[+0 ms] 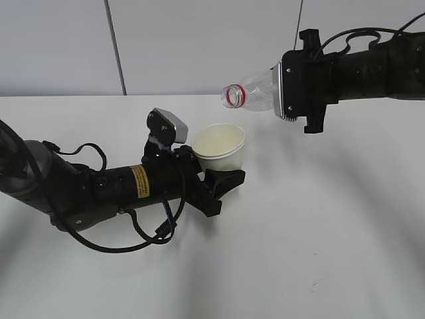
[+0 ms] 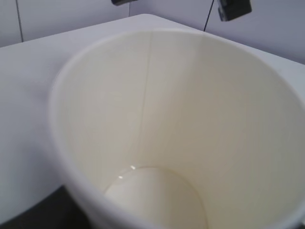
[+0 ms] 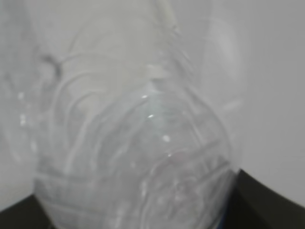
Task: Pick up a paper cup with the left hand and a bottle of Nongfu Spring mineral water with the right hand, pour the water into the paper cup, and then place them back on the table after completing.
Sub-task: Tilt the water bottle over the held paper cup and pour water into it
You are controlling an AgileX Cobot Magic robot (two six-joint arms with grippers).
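now paper cup (image 1: 220, 147) gripped in left claw (image 1: 211, 174), tipped bottle (image 1: 255, 92) in right claw (image 1: 292, 90)

My wrist camera looks down into the paper cup (image 2: 181, 129); its cream inside fills the view, white table (image 2: 28, 86) beyond.

Left hand (image 1: 219, 179): matte black arm of rounded cylindrical segments, yellow rectangular sticker (image 1: 139, 181) with small dark print on the forearm. Silver-grey camera block (image 1: 169, 126) with a black face sits on a black bracket near the wrist. Loose black cables (image 1: 156, 229) loop beneath and along the body. Right hand (image 1: 295, 90): black, boxy, with a silver rim at the front plate; black cables (image 1: 352, 33) arch over the top.
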